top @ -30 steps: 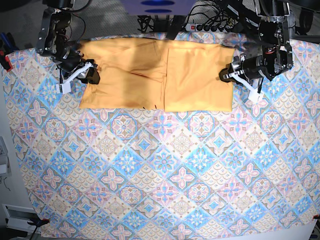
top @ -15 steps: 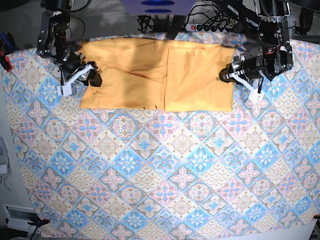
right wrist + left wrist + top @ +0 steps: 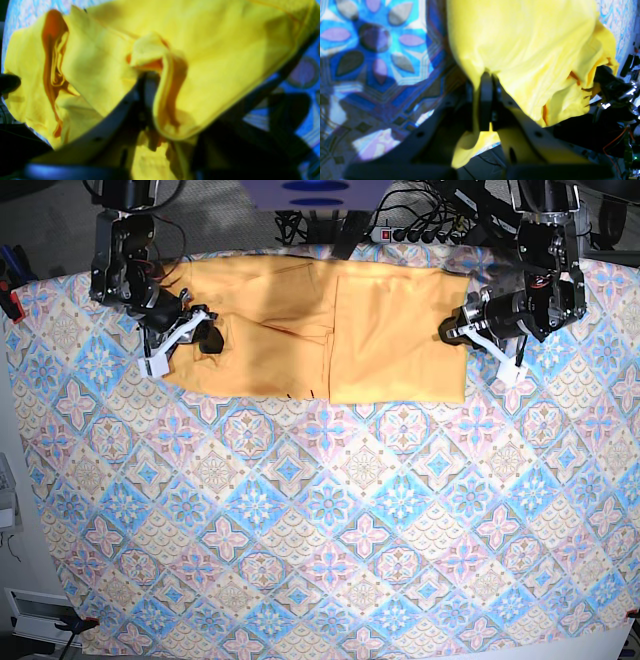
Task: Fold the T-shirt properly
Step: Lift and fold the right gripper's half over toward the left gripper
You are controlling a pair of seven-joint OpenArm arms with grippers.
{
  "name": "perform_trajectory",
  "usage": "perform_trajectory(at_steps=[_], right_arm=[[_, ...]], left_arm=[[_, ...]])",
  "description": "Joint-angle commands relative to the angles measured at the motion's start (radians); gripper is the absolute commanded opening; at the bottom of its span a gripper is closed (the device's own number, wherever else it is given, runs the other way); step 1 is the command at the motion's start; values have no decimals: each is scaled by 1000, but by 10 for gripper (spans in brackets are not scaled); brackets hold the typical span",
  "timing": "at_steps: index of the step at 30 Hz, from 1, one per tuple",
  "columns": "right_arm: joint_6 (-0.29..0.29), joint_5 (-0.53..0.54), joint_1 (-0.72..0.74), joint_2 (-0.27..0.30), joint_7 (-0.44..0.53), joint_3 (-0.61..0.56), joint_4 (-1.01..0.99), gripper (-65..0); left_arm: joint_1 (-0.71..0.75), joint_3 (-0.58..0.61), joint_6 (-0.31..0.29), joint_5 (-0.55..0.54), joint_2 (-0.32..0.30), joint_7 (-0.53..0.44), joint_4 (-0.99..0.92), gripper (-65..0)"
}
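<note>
Grippers clamp opposite side edges of the T-shirt (image 3: 320,330) on the patterned cloth (image 3: 330,510): left gripper (image 3: 450,332) pinches fabric, right gripper (image 3: 205,338) bites a fold.

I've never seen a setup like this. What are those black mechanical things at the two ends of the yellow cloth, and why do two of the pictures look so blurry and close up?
Those are two robot arms, each ending in a pair of gripping fingers. The wide picture looks down from above on a table covered with a diamond-patterned cloth. On it lies a yellow-orange T-shirt, already partly folded.

The two close-up pictures come from small cameras mounted on the arms' wrists, just behind the fingers, so everything looks huge and blurry.

The robot's left gripper, on the right of the overhead picture, is shut on one edge of the shirt; its own camera shows fabric pinched there. The right gripper, at the opposite end, also looks closed on bunched fabric.
</note>
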Motion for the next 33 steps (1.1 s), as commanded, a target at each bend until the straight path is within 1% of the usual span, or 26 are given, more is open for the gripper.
perform_trajectory(at_steps=[1,5,7,11,13,17,26,31,33], right_arm=[[-9,-55,-11,6,-86,-5,-5,-650],[-9,-53,23,29,-104,-1,0,-650],[-9,-53,51,29,-118,-1,24,-650],[-9,-56,107,29,-126,-1,69,-650],[-9,-56,140,29,-126,-3,72,-650],[-9,-56,204,29,-152,-3,67,-650],[-11,-58,324,91,-156,-12,66,-650],[-11,-56,328,84,-221,-14,122,-650],[-9,-56,325,75,-222,-37,170,-650]], left_arm=[[-7,-5,-2,-19,-7,-5,14,-650],[-13,-5,-2,-19,25,-5,14,-650],[-24,-1,-2,-19,34,-5,13,-650],[-50,1,-2,-15,77,-5,13,-650],[-67,2,-2,-12,102,-4,13,-650],[-81,4,-2,-12,125,1,13,-650],[-102,56,-2,-12,123,-5,4,-650],[-145,58,-2,-15,123,-5,-88,-650],[-151,59,-2,-15,123,-5,-91,-650]])
